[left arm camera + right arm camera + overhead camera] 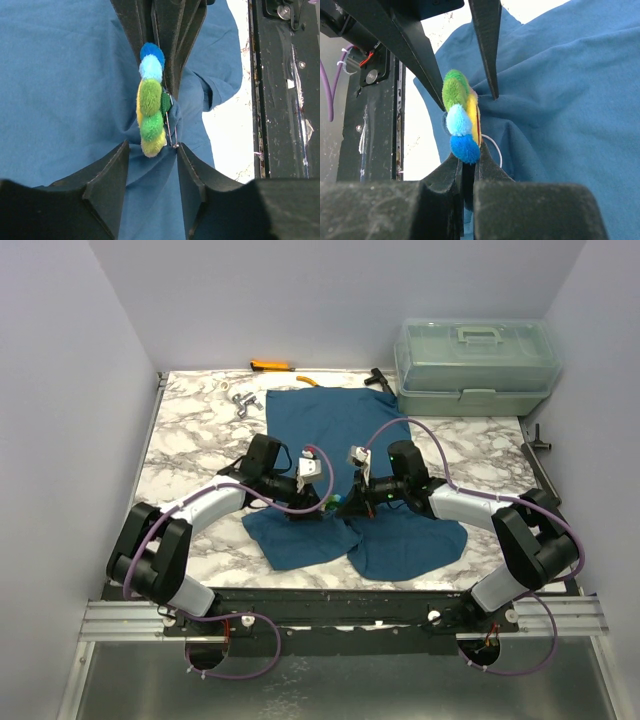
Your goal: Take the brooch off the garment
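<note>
The brooch [150, 112] is a small cluster of fuzzy balls, blue, light blue, green and yellow-green, with a thin metal pin through a raised fold of the teal-blue garment [60, 90]. My right gripper [468, 162] is shut beside the brooch's [460, 122] blue end. My left gripper [152, 150] is open. Its jaws stand on either side of the brooch's lower end and the fabric fold, and one finger touches the pin's clasp. In the top view both grippers meet at the brooch [338, 502] near the garment's [330, 430] front edge.
A clear lidded plastic box [475, 365] stands at the back right. An orange-handled tool [270, 366], small metal parts [245, 400] and a black tool [378, 378] lie beyond the garment. The black base rail [280, 100] runs along the table's near edge.
</note>
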Controlling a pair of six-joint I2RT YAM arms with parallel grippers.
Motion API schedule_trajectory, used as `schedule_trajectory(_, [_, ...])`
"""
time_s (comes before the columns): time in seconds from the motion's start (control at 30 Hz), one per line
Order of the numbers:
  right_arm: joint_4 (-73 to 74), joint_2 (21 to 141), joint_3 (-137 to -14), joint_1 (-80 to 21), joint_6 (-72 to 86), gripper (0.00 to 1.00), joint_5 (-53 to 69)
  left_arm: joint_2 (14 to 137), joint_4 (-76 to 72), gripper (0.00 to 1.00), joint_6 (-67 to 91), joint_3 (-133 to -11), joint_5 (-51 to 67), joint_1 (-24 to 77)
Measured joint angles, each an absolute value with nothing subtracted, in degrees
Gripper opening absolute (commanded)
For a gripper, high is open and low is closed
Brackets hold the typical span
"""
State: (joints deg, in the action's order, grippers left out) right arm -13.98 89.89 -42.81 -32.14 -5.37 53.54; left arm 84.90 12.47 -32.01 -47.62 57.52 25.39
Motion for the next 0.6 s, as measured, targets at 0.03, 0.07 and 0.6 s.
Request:
schedule_trajectory(0.03, [-14.0,89.9,-42.8,-32.1,-5.4,0.01,53.6,85.1,12.5,0.38,-32.0,-47.8,57.4,25.6])
schedule_trajectory(0.07, [-14.0,89.9,-42.8,-32.1,-5.4,0.01,53.6,85.3,12.6,0.36,-32.0,-48.0,57.3,26.0])
schedule_trajectory(0.6, [-13.6,90.2,-42.9,-32.2,-5.4,0.02,53.6,86.4,12.3,0.12,-30.0,-48.2,57.3,27.5])
